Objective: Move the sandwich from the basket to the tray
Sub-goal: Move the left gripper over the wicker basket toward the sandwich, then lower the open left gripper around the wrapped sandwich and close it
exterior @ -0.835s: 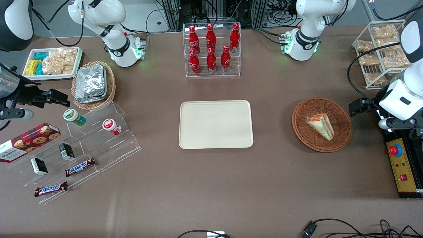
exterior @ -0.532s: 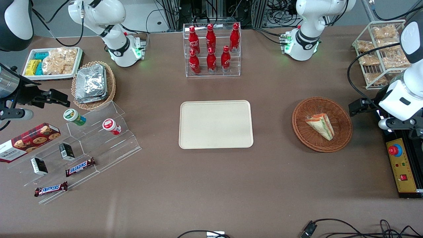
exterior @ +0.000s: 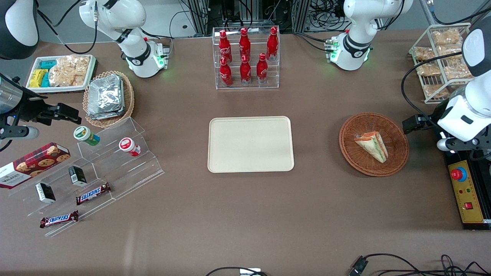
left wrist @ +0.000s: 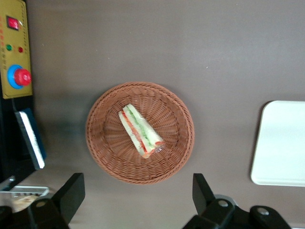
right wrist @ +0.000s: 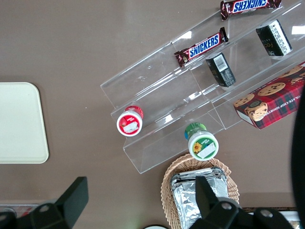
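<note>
One sandwich to move, and I have not touched it. Reading the front view left to right: the tray (exterior: 251, 144) sits bare mid-table, then the basket (exterior: 399, 135) at its three o'clock, the sandwich (exterior: 373, 145) lying in it. My gripper (left wrist: 138, 202) hangs high, nearer the working arm's end than the basket, jaws spread and empty. I judge the slippery clear wrap could slide from a shallow pinch, or a finger could snag the wicker.

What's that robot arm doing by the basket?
It is getting ready to pick up the sandwich. The sandwich lies in the brown basket, and nothing holds it yet. The gripper hangs above the table beside the basket, fingers open wide. The tray, where the sandwich should go, has nothing on it.
</note>
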